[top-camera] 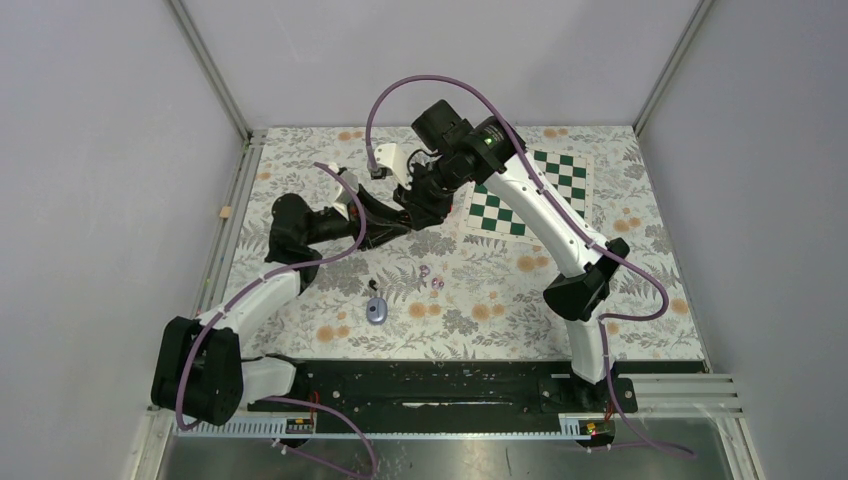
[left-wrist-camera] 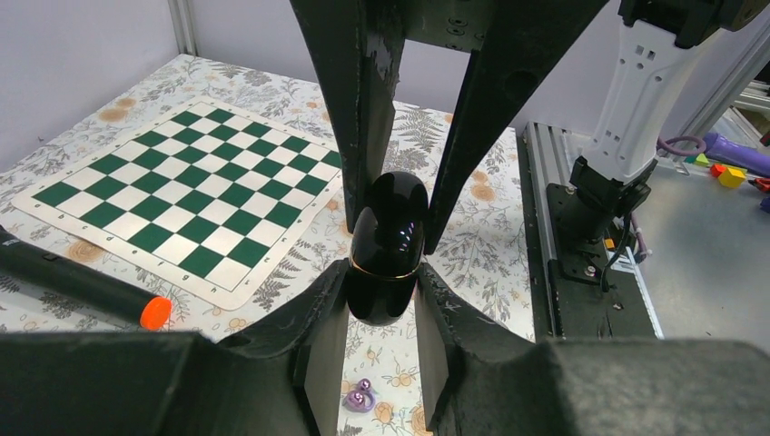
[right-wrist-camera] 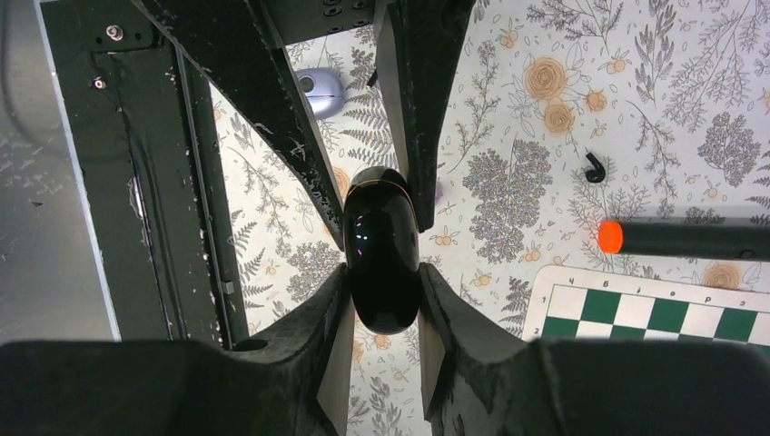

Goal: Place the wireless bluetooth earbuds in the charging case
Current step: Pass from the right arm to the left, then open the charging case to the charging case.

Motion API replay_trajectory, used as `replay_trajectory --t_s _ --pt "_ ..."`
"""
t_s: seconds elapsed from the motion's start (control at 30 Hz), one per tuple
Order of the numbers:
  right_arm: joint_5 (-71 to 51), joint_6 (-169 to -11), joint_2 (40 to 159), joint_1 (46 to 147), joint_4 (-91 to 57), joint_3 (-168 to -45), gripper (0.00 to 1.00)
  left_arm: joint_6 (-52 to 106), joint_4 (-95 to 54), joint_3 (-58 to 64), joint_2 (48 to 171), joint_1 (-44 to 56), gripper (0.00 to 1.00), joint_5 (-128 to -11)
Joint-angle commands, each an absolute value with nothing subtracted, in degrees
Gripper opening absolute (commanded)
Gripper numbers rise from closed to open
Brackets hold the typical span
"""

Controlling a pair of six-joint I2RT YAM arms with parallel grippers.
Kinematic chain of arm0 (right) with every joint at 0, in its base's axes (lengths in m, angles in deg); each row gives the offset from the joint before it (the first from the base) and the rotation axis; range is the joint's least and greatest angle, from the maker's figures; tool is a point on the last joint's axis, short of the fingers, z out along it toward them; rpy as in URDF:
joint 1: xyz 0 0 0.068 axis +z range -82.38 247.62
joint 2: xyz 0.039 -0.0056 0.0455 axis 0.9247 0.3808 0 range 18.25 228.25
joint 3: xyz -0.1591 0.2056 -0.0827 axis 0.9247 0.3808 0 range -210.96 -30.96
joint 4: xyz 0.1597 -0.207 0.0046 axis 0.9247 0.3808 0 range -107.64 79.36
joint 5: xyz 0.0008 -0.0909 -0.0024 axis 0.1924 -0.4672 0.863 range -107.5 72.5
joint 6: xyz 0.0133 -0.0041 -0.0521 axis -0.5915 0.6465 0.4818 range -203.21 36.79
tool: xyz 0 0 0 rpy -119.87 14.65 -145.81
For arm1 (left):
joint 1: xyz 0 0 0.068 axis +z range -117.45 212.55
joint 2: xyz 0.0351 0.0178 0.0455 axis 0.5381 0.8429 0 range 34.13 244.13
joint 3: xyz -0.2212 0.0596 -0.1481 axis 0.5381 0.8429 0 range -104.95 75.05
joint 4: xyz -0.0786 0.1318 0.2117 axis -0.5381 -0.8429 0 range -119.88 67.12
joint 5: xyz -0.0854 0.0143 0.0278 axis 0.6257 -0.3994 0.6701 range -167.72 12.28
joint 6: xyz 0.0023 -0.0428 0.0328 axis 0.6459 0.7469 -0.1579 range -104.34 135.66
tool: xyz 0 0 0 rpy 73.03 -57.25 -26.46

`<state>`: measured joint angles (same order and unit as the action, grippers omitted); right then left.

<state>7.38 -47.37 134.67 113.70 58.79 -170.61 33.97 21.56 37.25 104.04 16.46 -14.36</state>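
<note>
— Left tool (left-wrist-camera: 383, 277) and right tool (right-wrist-camera: 383, 277) are each closed on the same charging case (left-wrist-camera: 389, 232). One end is pinched by each, and the two pairs of fingertips nearly meet.
— Where is it held?
— It is held above the surface (top-camera: 650, 300), toward the far edge and left of the middle. The shell is a glossy black oval ringed by a thin gold seam. The fingers are matte black wedges.
— And the buds?
— Two lilac earbuds (top-camera: 424, 271) lie near the surface's middle, well apart from the case. A blue-grey case (top-camera: 376, 311) sits closer to the near edge. A hooked black earbud (right-wrist-camera: 594, 167) is seen near the orange tip of the microphone (right-wrist-camera: 690, 238).
— Room to move?
— Open floral cloth is seen toward the near right corner. A chessboard mat (top-camera: 525, 195) lies flat by the far right corner. Wall panels (top-camera: 100, 200) rise along three edges.
</note>
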Motion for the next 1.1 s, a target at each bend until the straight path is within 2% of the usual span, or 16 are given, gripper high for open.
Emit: replay_trajectory --t_s 0.0,0.1,0.2,1.07 --pt "6.99 -50.63 134.30 114.20 55.93 -171.63 0.20 36.05 27.49 37.91 104.80 15.93 0.00 -14.32" --pt "3.90 -52.38 134.38 114.12 54.58 -171.56 0.39 35.12 27.48 37.89 104.93 15.97 0.00 -13.23" --pt "2.53 -54.10 134.35 113.46 53.07 -172.06 0.45 34.37 27.67 37.79 105.12 16.02 0.00 -12.45" --pt "3.88 -58.56 133.47 109.55 50.49 -176.31 0.45 33.13 27.58 37.69 105.80 15.60 0.00 -11.46"
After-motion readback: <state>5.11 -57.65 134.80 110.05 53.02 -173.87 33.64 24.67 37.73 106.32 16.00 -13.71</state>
